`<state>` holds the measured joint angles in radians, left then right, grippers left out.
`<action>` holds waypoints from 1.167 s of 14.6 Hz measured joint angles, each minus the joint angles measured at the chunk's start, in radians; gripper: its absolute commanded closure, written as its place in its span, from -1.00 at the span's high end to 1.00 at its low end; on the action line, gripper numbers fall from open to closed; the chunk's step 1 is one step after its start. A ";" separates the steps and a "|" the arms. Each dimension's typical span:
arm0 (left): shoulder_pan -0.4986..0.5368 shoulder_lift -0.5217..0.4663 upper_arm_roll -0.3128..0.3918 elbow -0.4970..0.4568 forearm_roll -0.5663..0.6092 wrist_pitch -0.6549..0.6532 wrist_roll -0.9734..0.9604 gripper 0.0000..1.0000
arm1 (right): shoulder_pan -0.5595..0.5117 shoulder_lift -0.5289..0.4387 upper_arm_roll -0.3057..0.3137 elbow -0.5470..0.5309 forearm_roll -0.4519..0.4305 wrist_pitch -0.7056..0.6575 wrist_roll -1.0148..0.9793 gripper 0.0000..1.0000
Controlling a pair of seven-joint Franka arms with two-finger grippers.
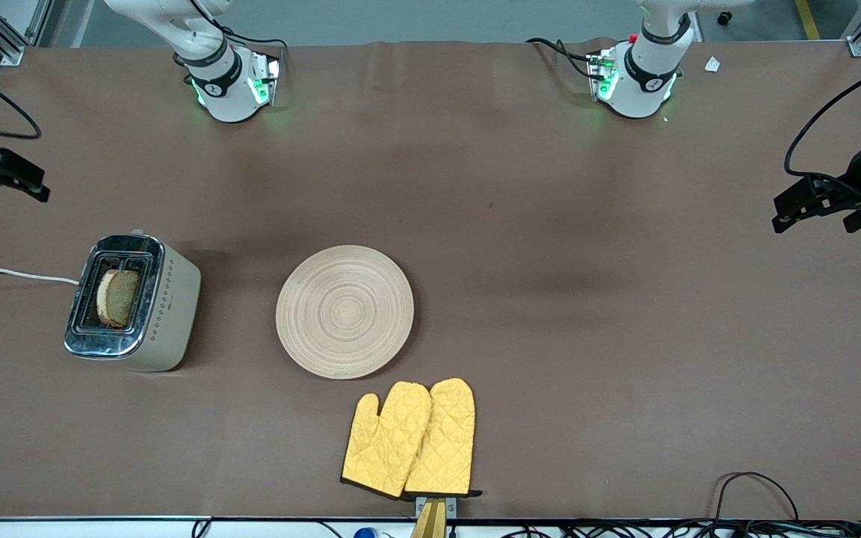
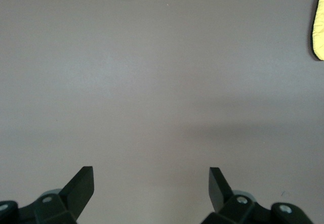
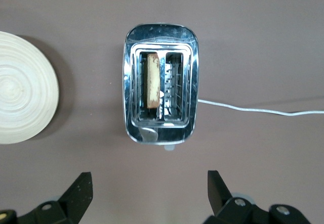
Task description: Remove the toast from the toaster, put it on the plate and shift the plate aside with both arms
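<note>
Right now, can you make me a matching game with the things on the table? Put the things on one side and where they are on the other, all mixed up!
Things:
1. toast
2. plate
3. oven mitts
4. left gripper

Places or states:
A. lying nearest the front camera, side by side
B. open, over bare tablecloth
C. standing in a toaster slot
D. bare, between the toaster and the mitts

Pairs: 1-C, 2-D, 3-A, 4-B
</note>
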<state>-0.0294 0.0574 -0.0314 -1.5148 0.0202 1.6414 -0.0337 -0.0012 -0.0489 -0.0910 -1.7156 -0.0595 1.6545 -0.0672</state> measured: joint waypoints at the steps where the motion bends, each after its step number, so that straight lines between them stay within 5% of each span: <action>1: 0.000 0.000 0.000 0.000 0.000 0.000 0.000 1.00 | -0.003 0.021 -0.001 -0.031 0.000 0.057 0.000 1.00; 10: 0.000 0.000 0.000 0.000 0.000 0.000 0.000 1.00 | -0.018 0.249 -0.005 -0.116 0.053 0.335 -0.029 1.00; 11: 0.000 0.000 0.000 0.000 0.000 0.000 0.000 1.00 | -0.018 0.267 -0.005 -0.116 0.055 0.346 -0.030 0.85; 12: 0.000 0.000 0.000 0.000 0.000 0.000 0.000 1.00 | -0.018 0.285 -0.005 -0.116 0.056 0.360 -0.033 0.33; 13: 0.000 0.000 0.000 0.000 0.000 0.000 0.000 1.00 | -0.018 0.300 -0.005 -0.116 0.056 0.371 -0.037 -0.49; 14: 0.000 0.000 0.000 0.000 0.000 0.000 0.000 1.00 | -0.018 0.311 -0.005 -0.116 0.056 0.377 -0.040 -0.98; 17: 0.000 0.000 0.000 0.000 0.000 0.000 0.000 1.00 | -0.018 0.321 -0.004 -0.115 0.057 0.378 -0.043 -0.99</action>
<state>-0.0293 0.0574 -0.0315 -1.5146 0.0202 1.6414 -0.0337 -0.0190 0.2717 -0.0954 -1.8309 -0.0025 2.0323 -0.1101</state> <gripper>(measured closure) 0.000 0.330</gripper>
